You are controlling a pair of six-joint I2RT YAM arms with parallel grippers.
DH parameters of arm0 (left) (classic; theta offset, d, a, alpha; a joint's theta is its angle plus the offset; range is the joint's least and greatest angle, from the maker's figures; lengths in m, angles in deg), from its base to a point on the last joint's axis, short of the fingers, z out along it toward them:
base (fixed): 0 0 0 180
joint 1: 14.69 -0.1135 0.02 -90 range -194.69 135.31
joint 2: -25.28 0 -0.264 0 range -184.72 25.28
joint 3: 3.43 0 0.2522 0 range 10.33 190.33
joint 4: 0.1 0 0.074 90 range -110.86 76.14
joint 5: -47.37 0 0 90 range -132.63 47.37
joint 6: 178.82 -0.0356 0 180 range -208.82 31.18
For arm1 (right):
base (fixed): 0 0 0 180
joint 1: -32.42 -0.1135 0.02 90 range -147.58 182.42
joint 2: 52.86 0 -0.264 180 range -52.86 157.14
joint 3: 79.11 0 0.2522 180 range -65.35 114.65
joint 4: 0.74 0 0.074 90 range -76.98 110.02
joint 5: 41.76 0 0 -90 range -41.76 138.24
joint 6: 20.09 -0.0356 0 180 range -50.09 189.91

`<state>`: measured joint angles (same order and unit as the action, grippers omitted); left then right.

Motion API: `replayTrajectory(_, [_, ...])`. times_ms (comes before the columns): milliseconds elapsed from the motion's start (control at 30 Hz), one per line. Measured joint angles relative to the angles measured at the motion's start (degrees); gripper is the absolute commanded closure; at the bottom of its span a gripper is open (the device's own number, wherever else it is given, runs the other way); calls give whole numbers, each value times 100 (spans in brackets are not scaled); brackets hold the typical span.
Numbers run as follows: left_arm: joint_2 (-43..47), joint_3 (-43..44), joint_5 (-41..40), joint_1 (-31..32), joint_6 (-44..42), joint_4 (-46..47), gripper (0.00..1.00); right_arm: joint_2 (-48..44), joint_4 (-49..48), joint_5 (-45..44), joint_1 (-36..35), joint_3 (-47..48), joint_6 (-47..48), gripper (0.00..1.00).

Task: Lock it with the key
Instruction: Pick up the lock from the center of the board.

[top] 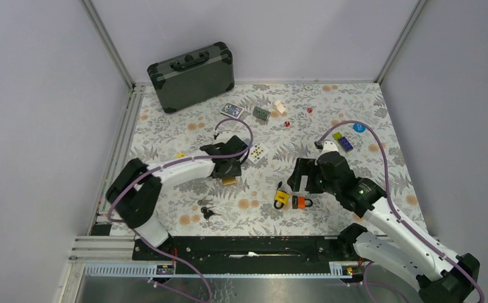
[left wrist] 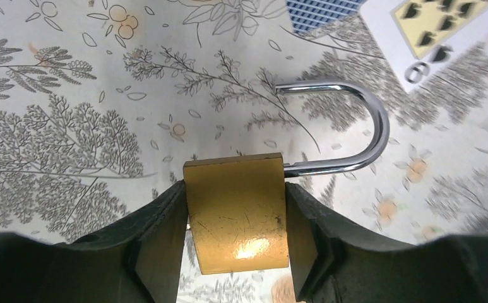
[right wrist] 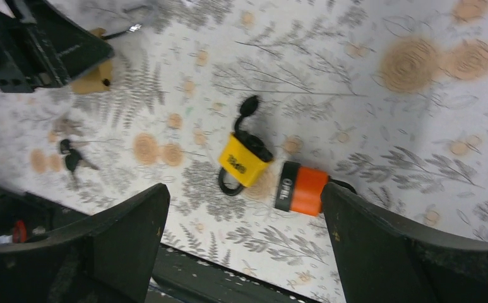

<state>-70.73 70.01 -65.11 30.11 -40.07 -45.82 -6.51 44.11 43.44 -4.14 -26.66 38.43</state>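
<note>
A brass padlock with its silver shackle swung open sits between the fingers of my left gripper, which is shut on its two sides. From above, that gripper and the padlock are left of the table's middle. A bunch of keys lies loose on the floral cloth near the front edge, also showing in the right wrist view as keys. My right gripper hangs open over the cloth, holding nothing.
A yellow padlock and an orange padlock lie just beyond the right fingers. A dark case stands at the back left. Playing cards, small blocks and coloured bricks are scattered behind.
</note>
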Motion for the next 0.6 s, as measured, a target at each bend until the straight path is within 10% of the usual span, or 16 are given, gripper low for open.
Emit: replayTrajectory(600, [3368, -1163, 2039, -4, -1215, 120, 100, -713, -3130, 2796, 9, -857, 1217, 16])
